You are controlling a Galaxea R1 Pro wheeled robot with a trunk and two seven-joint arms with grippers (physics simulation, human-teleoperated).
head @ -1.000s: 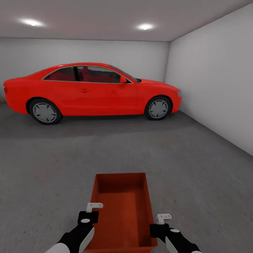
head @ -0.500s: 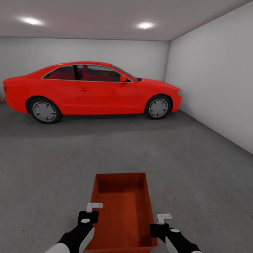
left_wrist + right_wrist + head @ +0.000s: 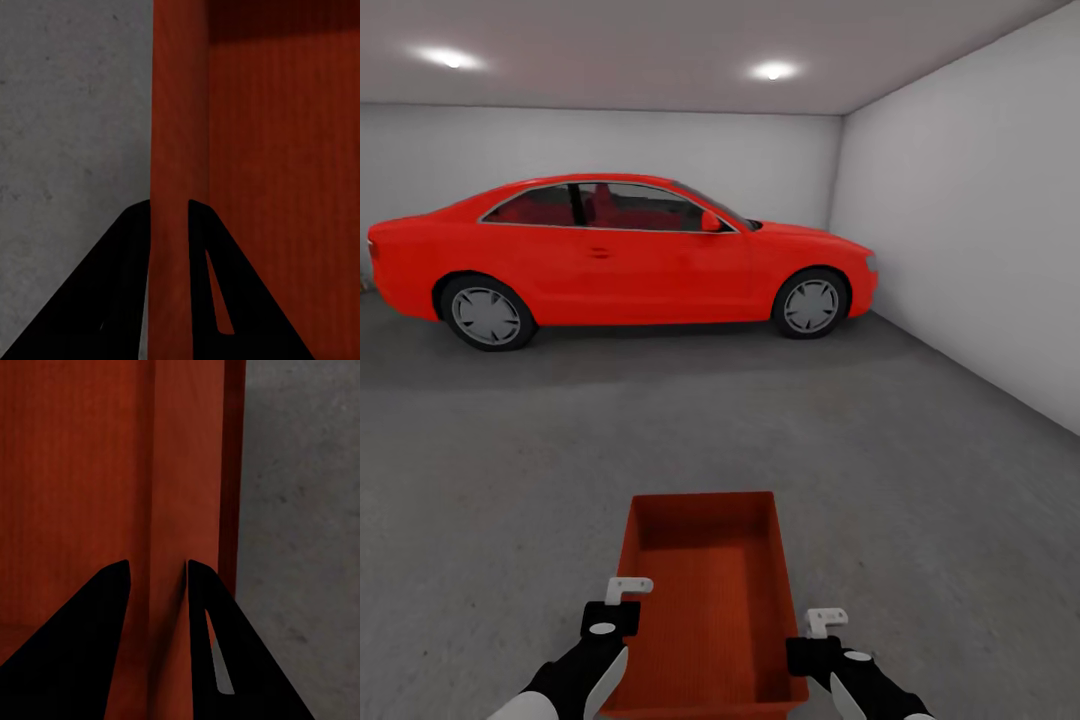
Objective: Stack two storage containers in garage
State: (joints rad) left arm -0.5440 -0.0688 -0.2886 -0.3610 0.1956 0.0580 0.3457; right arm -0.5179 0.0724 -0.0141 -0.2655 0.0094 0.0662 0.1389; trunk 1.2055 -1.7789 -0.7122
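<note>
A: Storage container (image 3: pixel 705 600), a shallow orange-red rectangular open-top bin with a ribbed bottom: we carry it low over the grey concrete garage floor (image 3: pixel 920 480), well short of the red car (image 3: pixel 620 255).

B: It looks stiff and light to us. Its thin long walls are the natural handholds, though smooth and likely slippery.

A: Agreed. Our left gripper (image 3: pixel 169 214) is clenched astride the bin's left wall, one finger outside and one inside.

B: And our right gripper (image 3: pixel 157 574) is partly open at the opposite wall. The bin sits between the two claws, level, on the near side of the car.
</note>
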